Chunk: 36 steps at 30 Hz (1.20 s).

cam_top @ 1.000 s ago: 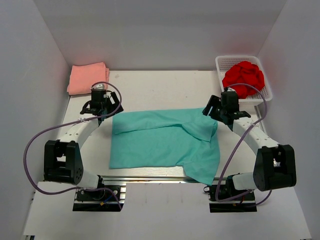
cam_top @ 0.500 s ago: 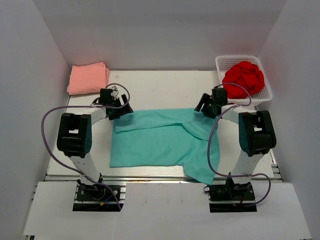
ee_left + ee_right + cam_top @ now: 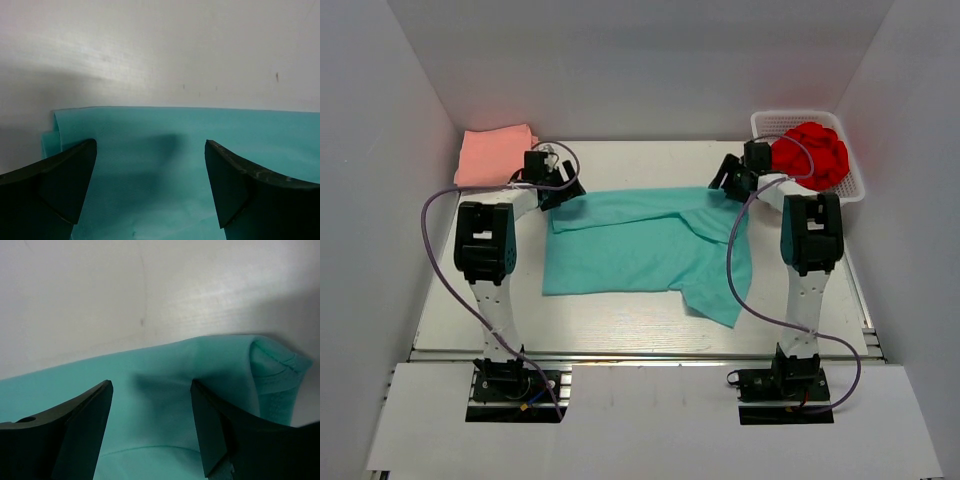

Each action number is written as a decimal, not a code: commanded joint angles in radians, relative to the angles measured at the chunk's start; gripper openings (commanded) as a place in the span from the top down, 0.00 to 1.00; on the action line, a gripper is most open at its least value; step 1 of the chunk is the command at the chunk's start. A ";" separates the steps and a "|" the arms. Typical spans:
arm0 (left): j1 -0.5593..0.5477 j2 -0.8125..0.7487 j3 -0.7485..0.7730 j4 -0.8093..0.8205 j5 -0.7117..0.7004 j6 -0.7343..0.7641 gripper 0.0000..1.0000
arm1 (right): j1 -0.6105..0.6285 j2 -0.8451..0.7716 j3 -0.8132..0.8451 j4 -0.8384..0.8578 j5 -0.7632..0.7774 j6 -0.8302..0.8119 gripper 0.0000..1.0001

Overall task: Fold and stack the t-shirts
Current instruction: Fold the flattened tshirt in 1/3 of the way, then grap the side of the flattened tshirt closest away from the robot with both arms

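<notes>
Just inside far edge of teal t-shirt (image 3: 640, 250) | left tool (image 3: 150, 145), right tool (image 3: 151, 382) both apart | risk: pinch may catch one layer, skewing fold

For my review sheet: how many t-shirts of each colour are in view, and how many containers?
Teal t-shirt: 1
Salmon-pink t-shirt: 1
Red t-shirt: 1
White mesh basket: 1
Total: 4

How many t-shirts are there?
3. The teal t-shirt lies spread mid-table, the pink t-shirt folded at the far left, the red t-shirt bunched in the basket far right. Others could hide beneath it.
</notes>
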<state>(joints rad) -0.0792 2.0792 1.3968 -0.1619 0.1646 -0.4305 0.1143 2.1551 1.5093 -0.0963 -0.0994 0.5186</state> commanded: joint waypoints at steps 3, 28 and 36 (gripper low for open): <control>0.024 0.150 0.169 -0.122 -0.046 0.032 0.01 | -0.005 0.138 0.221 -0.128 -0.030 -0.130 0.30; 0.013 -0.698 -0.642 -0.172 -0.237 -0.149 0.01 | 0.074 -0.644 -0.538 0.178 -0.195 -0.132 0.09; 0.025 -0.895 -0.848 -0.132 -0.321 -0.246 0.03 | 0.070 -0.693 -0.652 0.207 -0.198 -0.114 0.09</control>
<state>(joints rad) -0.0605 1.2362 0.5499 -0.3359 -0.0902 -0.6216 0.1837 1.4979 0.8696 0.0502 -0.2829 0.3893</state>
